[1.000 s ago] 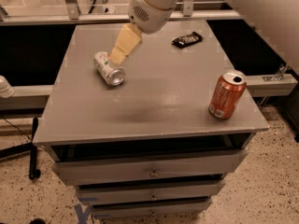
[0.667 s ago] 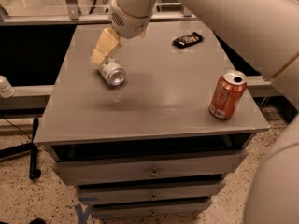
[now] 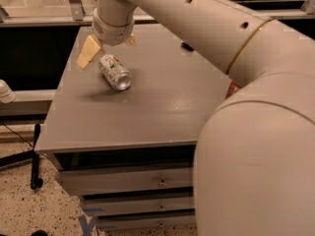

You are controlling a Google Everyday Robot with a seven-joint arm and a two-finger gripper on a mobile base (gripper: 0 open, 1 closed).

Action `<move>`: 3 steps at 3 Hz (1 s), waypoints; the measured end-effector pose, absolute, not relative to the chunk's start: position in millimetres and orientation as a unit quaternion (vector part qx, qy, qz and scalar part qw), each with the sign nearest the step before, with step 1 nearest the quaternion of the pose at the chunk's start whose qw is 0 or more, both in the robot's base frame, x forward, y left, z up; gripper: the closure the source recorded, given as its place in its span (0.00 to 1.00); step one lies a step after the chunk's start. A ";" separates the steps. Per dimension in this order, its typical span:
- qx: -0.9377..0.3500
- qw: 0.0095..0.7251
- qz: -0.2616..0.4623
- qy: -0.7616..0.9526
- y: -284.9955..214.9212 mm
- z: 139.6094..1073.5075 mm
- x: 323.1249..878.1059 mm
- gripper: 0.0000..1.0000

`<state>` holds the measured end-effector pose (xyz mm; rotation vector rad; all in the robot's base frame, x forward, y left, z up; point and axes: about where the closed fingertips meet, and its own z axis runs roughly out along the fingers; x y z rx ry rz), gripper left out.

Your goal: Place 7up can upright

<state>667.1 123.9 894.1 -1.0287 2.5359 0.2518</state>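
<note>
Grey bench (image 3: 162,107) is carrying the 7up can (image 3: 114,72) sideways near its far-left corner; the gripper (image 3: 107,52) is hovering over it, fingers (image 3: 88,52) spread open.

One hand (image 3: 108,52) over one 7up can (image 3: 115,72); perhaps one orange can (image 3: 233,88).

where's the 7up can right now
In the camera view, the 7up can lies on its side on the left rear part of the grey table, right next to the open gripper.
</note>
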 end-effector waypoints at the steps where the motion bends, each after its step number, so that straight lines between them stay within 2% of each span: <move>1: -0.364 0.184 0.075 0.910 144.9 877.6 678.2 0.00; 2: -0.368 0.170 0.059 0.912 156.6 858.7 679.1 0.00; 3: -0.371 0.159 0.042 0.914 153.3 841.5 680.3 0.18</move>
